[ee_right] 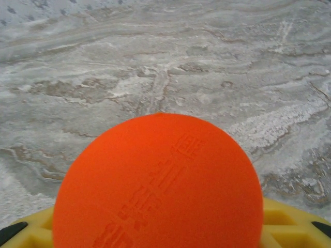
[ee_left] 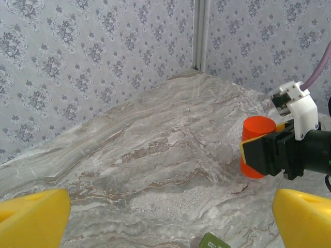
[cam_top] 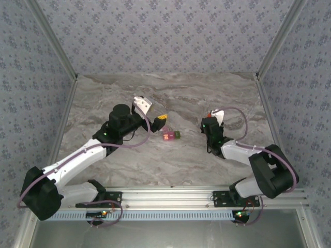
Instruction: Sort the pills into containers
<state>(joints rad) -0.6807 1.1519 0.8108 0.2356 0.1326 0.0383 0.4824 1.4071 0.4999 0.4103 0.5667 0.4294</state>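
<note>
Below, marbled grey table (cam_top: pixel 170 165), floral walls (cam_top: pixel 155 31).

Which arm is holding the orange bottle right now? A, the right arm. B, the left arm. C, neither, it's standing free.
A: the right arm's jaws are closed on the orange bottle, while the left arm's jaws stand wide open, away from it.

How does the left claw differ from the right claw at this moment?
The left claw stands wide open and empty; the right claw is closed on the orange bottle. The left claw hangs high over the table; the right claw is lower. Both have yellow fingers.
</note>
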